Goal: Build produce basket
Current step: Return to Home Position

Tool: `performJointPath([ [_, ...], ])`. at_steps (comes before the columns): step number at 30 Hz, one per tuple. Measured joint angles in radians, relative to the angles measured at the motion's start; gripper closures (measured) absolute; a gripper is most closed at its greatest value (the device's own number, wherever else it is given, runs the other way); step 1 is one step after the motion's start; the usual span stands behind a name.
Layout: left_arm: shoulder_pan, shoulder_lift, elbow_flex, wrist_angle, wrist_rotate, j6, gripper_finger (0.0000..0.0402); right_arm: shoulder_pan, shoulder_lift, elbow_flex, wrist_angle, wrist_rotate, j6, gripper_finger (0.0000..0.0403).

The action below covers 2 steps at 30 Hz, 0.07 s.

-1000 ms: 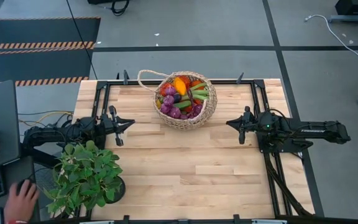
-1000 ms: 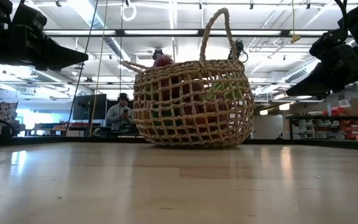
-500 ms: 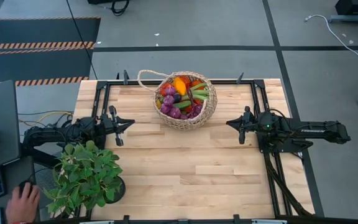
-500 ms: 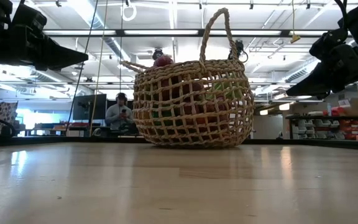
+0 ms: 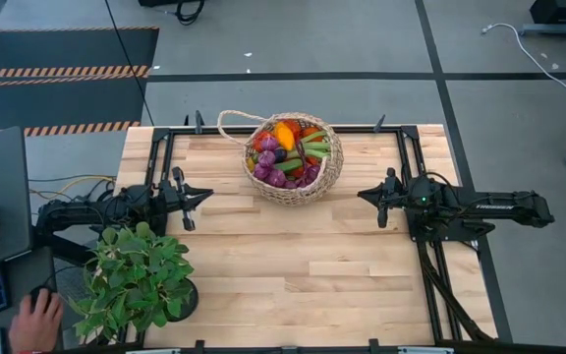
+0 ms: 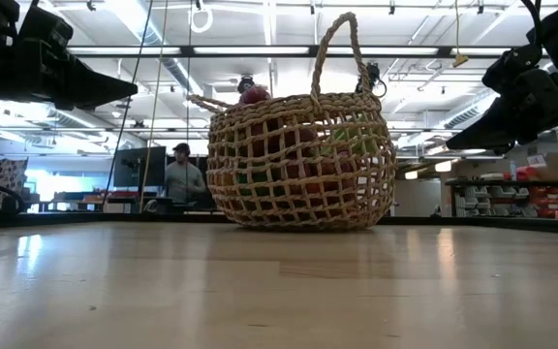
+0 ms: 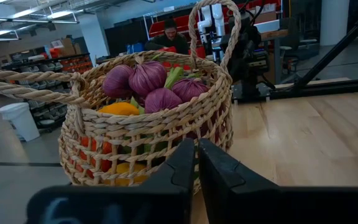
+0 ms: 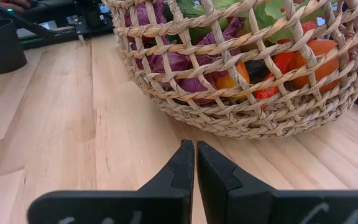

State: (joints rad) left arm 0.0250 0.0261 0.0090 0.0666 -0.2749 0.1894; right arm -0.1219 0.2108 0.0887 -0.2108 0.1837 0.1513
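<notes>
My left gripper (image 5: 204, 194) hung low over the left side of the table (image 5: 293, 275) and my right gripper (image 5: 364, 195) over the right side. They pointed toward each other, with much bare wood between them. On both sides my jaws were pressed together, so that only a thin slit showed between the fingers (image 7: 178, 171), and they held nothing. The basket (image 5: 330, 169) stood at the far edge of the table, about in the middle, well apart from both my grippers and a little beyond the line between them. It stood upright on the wood. One of its thin handles (image 6: 337, 48) rose straight up and the other handle (image 5: 232, 123) leaned out toward my left side. The produce (image 5: 285, 152) lay inside and filled the basket up to the rim: purple round pieces (image 7: 146, 78) on the side nearer to my left gripper, an orange and yellow piece (image 5: 283, 133) at the far side, and green pieces (image 5: 314, 147) toward my right. A potted plant (image 5: 136, 280) stood at the near left corner of the table, just beside my left arm. A person's hand (image 5: 35, 320) was outside the table, beyond that corner. Another person (image 6: 180, 174) was far behind the basket in the room.
</notes>
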Motion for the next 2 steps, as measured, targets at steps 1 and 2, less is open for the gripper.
performJointPath([
  [1, 0.0, 0.0, 0.0, 0.0, 0.0, 0.0, 0.0376, 0.0, 0.0, 0.0, 0.0, 0.0, 0.0, 0.0379],
  [2, 0.0, 0.0, 0.0, 0.0, 0.0, 0.0, 0.0376, 0.0, 0.0, 0.0, 0.0, 0.0, 0.0, 0.0379],
])
